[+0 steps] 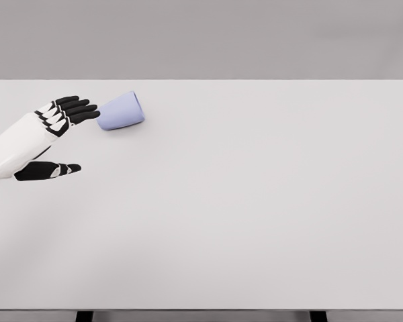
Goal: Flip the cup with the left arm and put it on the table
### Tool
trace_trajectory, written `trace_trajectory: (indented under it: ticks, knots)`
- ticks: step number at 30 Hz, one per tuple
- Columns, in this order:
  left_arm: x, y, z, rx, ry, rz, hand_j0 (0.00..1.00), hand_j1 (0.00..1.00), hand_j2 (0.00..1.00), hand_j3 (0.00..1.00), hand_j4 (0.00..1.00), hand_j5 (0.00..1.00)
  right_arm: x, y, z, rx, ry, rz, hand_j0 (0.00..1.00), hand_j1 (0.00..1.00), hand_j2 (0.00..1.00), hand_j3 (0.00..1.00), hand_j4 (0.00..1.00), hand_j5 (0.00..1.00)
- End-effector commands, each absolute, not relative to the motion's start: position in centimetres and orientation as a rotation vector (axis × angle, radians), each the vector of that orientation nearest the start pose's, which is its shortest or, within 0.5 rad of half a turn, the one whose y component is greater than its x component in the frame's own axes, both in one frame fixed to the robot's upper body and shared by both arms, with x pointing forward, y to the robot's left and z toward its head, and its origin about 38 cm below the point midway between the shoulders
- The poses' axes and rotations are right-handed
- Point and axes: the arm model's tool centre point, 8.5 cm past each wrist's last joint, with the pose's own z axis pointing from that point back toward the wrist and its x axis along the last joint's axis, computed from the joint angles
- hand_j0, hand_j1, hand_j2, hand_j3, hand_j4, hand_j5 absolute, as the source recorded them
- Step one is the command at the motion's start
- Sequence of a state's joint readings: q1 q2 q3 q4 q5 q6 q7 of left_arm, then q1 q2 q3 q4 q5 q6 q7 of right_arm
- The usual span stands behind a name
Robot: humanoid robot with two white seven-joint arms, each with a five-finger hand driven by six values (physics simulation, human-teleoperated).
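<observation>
A pale lavender cup point(121, 112) lies on its side on the white table point(255, 201), toward the back left. My left hand point(77, 137) comes in from the left edge, just left of the cup. Its black fingers point(77, 109) are stretched out straight, their tips almost touching the cup's left end. The thumb point(50, 170) points right, well below the cup. The hand is open and holds nothing. My right arm does not show.
The table's far edge point(201, 80) runs just behind the cup. The near edge point(201, 310) lies at the bottom of the picture, with two dark table legs below it.
</observation>
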State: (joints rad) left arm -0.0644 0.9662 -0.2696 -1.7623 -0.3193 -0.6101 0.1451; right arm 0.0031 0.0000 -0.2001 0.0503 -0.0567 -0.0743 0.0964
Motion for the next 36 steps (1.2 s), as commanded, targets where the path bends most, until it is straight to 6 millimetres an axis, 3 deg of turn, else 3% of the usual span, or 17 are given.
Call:
trace_trajectory:
  ticks: [1, 7, 12, 19, 26, 28, 29, 30, 32, 35, 36]
  knots:
    - [33.3, 33.7, 22.6, 0.488, -2.026, -1.497, 1.00, 1.00, 1.00, 1.00, 1.00, 1.00, -1.0, -26.2, -26.1, 0.003, -0.045, -0.256, 1.00, 1.00, 1.00, 1.00, 1.00, 1.00]
    - [33.3, 33.6, 22.6, 0.493, -2.023, -1.509, 1.00, 1.00, 1.00, 1.00, 1.00, 1.00, -1.2, -26.2, -26.1, 0.003, -0.037, -0.252, 1.00, 1.00, 1.00, 1.00, 1.00, 1.00]
    - [33.9, 34.5, 24.1, 0.562, -2.076, -1.430, 1.00, 1.00, 1.00, 1.00, 1.00, 1.00, -1.2, -26.2, -26.1, 0.003, -0.038, -0.254, 1.00, 1.00, 1.00, 1.00, 1.00, 1.00]
    - [34.0, 34.7, 24.4, 0.592, -2.075, -1.440, 1.00, 1.00, 1.00, 1.00, 1.00, 1.00, -1.2, -26.2, -26.1, 0.003, -0.037, -0.254, 1.00, 1.00, 1.00, 1.00, 1.00, 1.00]
    - [34.9, 33.8, 22.6, 0.592, -2.008, -1.515, 1.00, 1.00, 1.00, 1.00, 1.00, 1.00, -1.2, -26.2, -26.1, 0.003, -0.038, -0.254, 1.00, 1.00, 1.00, 1.00, 1.00, 1.00]
    - [36.7, 32.6, 22.0, 0.502, -1.775, -1.696, 1.00, 1.00, 1.00, 1.00, 1.00, 1.00, -1.2, -26.2, -26.1, 0.003, -0.038, -0.254, 1.00, 1.00, 1.00, 1.00, 1.00, 1.00]
    - [38.0, 32.3, 21.5, 0.454, -1.674, -1.695, 1.00, 1.00, 1.00, 1.00, 1.00, 1.00, -1.2, -26.2, -26.1, 0.003, -0.037, -0.254, 1.00, 1.00, 1.00, 1.00, 1.00, 1.00]
    - [39.6, 32.5, 21.0, 0.381, -1.524, -1.665, 1.00, 1.00, 1.00, 1.00, 1.00, 1.00, -1.2, -26.2, -26.1, 0.003, -0.038, -0.254, 1.00, 1.00, 1.00, 1.00, 1.00, 1.00]
    - [42.3, 32.9, 23.0, 0.399, -1.459, -1.457, 1.00, 1.00, 1.00, 1.00, 1.00, 1.00, -1.2, -26.2, -26.1, 0.003, -0.037, -0.254, 1.00, 1.00, 1.00, 1.00, 1.00, 1.00]
    - [44.3, 33.8, 25.3, 0.448, -1.395, -1.297, 1.00, 1.00, 1.00, 1.00, 1.00, 1.00, -1.2, -26.2, -26.1, 0.003, -0.037, -0.254, 1.00, 1.00, 1.00, 1.00, 1.00, 1.00]
    - [45.0, 33.2, 25.3, 0.430, -1.393, -1.237, 1.00, 1.00, 1.00, 1.00, 1.00, 1.00, -1.2, -26.2, -26.1, 0.003, -0.037, -0.254, 1.00, 1.00, 1.00, 1.00, 1.00, 1.00]
